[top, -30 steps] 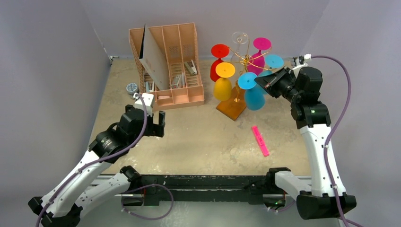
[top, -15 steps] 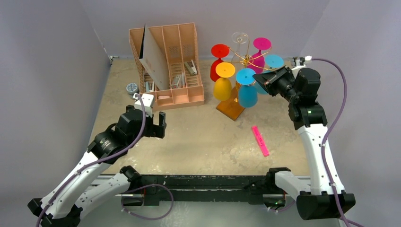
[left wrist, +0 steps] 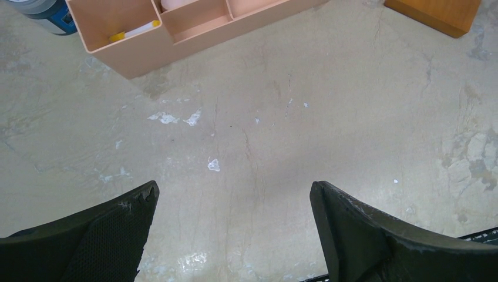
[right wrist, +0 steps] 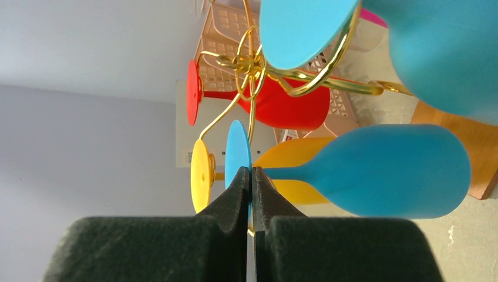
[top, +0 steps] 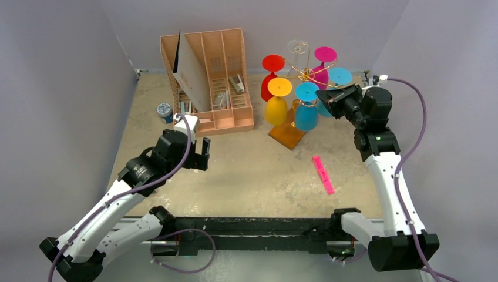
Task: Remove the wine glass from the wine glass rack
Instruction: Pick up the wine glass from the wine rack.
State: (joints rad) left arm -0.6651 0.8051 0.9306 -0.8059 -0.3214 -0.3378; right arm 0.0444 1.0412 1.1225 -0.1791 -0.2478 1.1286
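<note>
The wine glass rack (top: 288, 134) stands at the back centre, its gold wire arms hung with coloured glasses. A blue wine glass (top: 306, 114) hangs foot-up on the near-right arm. My right gripper (top: 320, 96) is shut, and its tips reach in from the right at that glass's foot. In the right wrist view the shut tips (right wrist: 252, 171) pinch the edge of the blue foot disc. The thin foot is clamped between the pads. My left gripper (top: 197, 158) hovers open over bare table (left wrist: 234, 187), well to the left of the rack.
Red (top: 271, 73), yellow (top: 276, 106), magenta (top: 322, 67), light blue (top: 339, 76) and clear (top: 298, 47) glasses also hang on the rack. A pink-tan file organiser (top: 217, 76) stands back left, a small jar (top: 164, 110) beside it. A pink marker (top: 323, 174) lies right of centre.
My right gripper has moved slightly left, staying shut. The blue wine glass has shifted left with it, from tilted to nearly straight down. My left arm has edged right.
</note>
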